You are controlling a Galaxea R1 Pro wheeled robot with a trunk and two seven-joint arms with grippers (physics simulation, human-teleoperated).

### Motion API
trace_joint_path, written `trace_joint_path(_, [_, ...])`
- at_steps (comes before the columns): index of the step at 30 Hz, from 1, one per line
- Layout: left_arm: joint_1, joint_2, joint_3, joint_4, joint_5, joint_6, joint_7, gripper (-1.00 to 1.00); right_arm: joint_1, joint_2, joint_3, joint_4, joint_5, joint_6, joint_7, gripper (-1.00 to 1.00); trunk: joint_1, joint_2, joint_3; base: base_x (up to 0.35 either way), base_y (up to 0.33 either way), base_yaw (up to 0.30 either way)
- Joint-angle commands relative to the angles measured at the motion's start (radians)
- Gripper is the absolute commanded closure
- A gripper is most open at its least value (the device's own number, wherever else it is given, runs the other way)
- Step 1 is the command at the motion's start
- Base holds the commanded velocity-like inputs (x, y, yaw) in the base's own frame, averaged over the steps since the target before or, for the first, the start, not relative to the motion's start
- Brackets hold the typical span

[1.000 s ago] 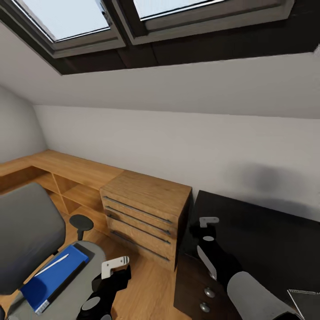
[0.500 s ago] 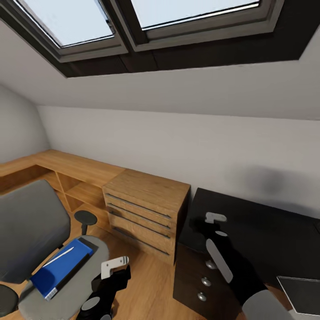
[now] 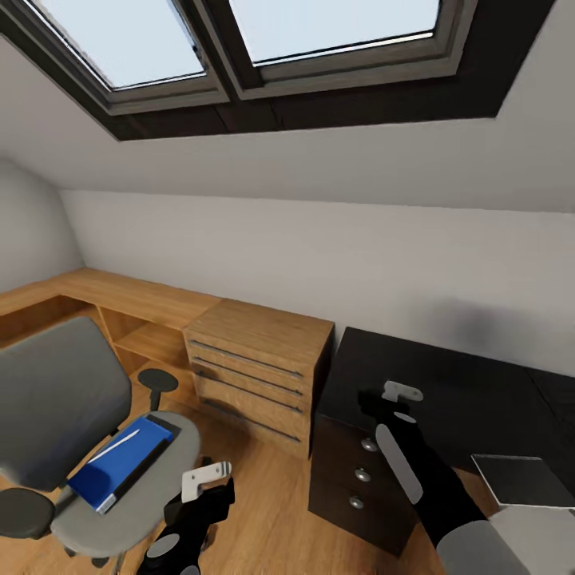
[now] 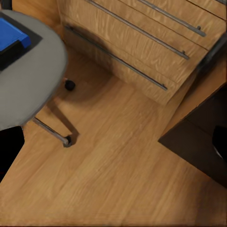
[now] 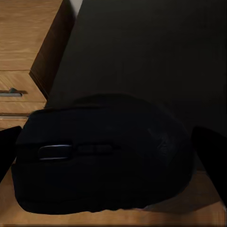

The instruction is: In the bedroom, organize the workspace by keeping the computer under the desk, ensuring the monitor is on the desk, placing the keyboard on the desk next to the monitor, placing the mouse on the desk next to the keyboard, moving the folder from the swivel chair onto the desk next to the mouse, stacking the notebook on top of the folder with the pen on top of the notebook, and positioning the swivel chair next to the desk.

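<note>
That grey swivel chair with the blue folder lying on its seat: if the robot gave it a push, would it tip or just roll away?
The grey swivel chair would probably roll: the left wrist view shows small castors on smooth wooden floor. It may also spin. The blue folder lies flat on the seat, yet a sharp shove might slide it.

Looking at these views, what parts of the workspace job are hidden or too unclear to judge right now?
- Mouse: right wrist view shows it between the fingers, too dark to confirm contact.
- Computer case in front of the black desk: head view, cut by the edge; lower part hidden.
- Folder on the chair: separate layers in the stack too small to tell.
- Left gripper: head view, opening unclear.
</note>
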Motion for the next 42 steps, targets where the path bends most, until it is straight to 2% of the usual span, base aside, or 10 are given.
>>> trace_joint_path(1, [-0.001,0.001,-0.002,-0.001,0.007,0.002,0.009,-1.00,-0.001,-0.002,0.004,-0.001,-0.007,0.003,-0.009,1.00,0.000,-0.001,-0.001,-0.300,-0.139,-0.003])
trace_joint_path(4, [-0.001,0.001,-0.001,-0.001,0.005,0.001,0.009,-1.00,-0.001,-0.005,-0.024,-0.001,-0.007,0.004,-0.010,1.00,0.000,-0.001,-0.001,-0.130,-0.259,-0.052])
trace_joint_path(6, [-0.001,0.001,-0.001,-0.001,0.005,0.002,0.009,-1.00,-0.001,-0.006,-0.064,-0.001,-0.007,0.004,-0.010,1.00,0.000,-0.001,-0.001,-0.022,-0.151,-0.195])
trace_joint_path(8, [-0.001,0.001,-0.001,-0.001,0.004,0.002,0.009,-1.00,-0.001,-0.006,-0.135,0.001,-0.007,0.007,-0.010,1.00,0.000,-0.001,-0.001,-0.008,-0.057,-0.243])
trace_joint_path(14, [-0.001,0.001,-0.001,-0.001,0.004,0.002,0.009,-1.00,-0.001,-0.009,-0.223,0.001,-0.007,0.008,-0.009,1.00,0.000,-0.001,-0.001,-0.002,-0.015,-0.266])
trace_joint_path(18, [-0.001,0.001,-0.001,-0.001,0.004,0.002,0.009,-1.00,-0.001,-0.009,-0.324,0.003,-0.006,0.003,-0.003,1.00,0.000,-0.001,-0.001,0.000,-0.002,-0.273])
trace_joint_path(28, [-0.001,0.001,-0.001,-0.001,0.006,0.002,0.009,-1.00,-0.001,-0.010,-0.536,0.043,-0.003,-0.014,-0.001,1.00,0.000,-0.001,-0.001,0.000,0.000,-0.274])
trace_joint_path(31, [-0.001,0.001,-0.002,-0.001,0.006,0.002,0.009,-1.00,-0.001,-0.026,-0.563,0.062,-0.006,-0.023,-0.001,1.00,0.000,-0.001,-0.001,0.000,0.000,-0.275])
trace_joint_path(40, [-0.001,0.001,-0.002,0.000,0.006,0.002,0.009,-1.00,-0.001,-0.035,-0.559,0.087,-0.001,-0.071,0.016,1.00,0.000,-0.001,-0.001,0.000,0.000,-0.278])
trace_joint_path(42, [-0.001,0.001,-0.002,0.006,0.006,0.003,0.009,-1.00,-0.001,-0.061,-0.556,0.090,0.007,-0.068,0.053,1.00,0.000,-0.001,-0.001,0.000,0.000,-0.279])
